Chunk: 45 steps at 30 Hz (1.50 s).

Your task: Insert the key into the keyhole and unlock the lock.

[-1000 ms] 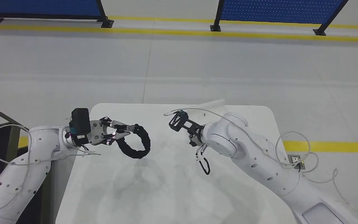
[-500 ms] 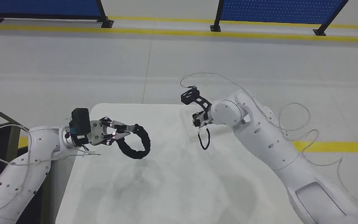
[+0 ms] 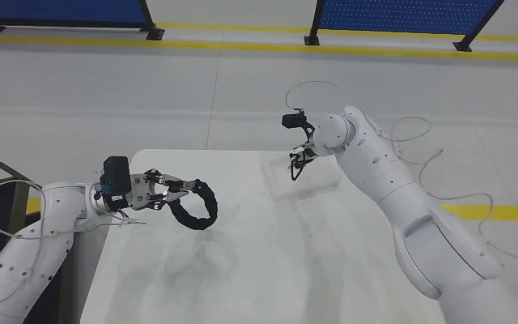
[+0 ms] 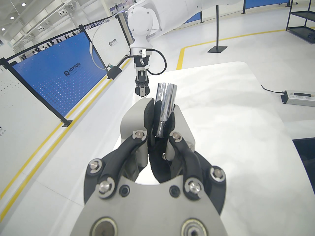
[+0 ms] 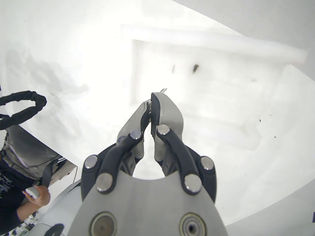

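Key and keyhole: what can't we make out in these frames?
Key: right wrist view, a small metal tip pokes past the right gripper; its shut pads hide the rest. Top view: too small.
Keyhole: left wrist view, the lock held by the left gripper turns its cylinder's end face away from the camera.
Clear tray: right wrist view, blurred; dark specks inside cannot be identified.

Lock left over table, key far right above tray.
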Each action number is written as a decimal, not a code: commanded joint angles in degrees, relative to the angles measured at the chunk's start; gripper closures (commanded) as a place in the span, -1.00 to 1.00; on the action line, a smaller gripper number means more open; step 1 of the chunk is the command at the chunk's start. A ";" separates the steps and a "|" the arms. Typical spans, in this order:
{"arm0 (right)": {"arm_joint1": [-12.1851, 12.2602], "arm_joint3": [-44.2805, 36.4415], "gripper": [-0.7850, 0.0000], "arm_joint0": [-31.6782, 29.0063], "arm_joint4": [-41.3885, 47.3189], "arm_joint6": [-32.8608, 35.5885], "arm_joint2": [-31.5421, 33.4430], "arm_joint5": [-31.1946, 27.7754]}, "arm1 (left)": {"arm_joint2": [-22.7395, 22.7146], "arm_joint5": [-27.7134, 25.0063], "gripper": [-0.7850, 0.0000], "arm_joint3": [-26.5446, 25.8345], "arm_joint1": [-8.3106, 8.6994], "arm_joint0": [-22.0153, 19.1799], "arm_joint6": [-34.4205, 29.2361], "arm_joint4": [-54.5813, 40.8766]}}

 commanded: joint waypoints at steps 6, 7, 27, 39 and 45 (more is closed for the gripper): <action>-3.42 10.03 1.00 2.25 2.37 -3.83 -0.89 1.42 | 0.00 0.00 1.00 0.00 0.00 0.00 0.00 0.00; -3.96 11.63 1.00 2.64 2.81 -4.56 -0.88 1.79 | 0.00 0.00 1.00 0.00 0.00 0.00 0.00 0.00; -7.70 22.26 1.00 5.01 4.33 -10.25 0.11 3.42 | 0.00 0.00 1.00 0.00 0.00 0.00 0.00 0.00; -8.21 23.34 1.00 4.99 3.37 -12.45 0.39 6.01 | 0.00 0.00 1.00 0.00 0.00 0.00 0.00 0.00; -8.21 23.34 1.00 4.99 3.37 -12.45 0.39 6.01 | 0.00 0.00 1.00 0.00 0.00 0.00 0.00 0.00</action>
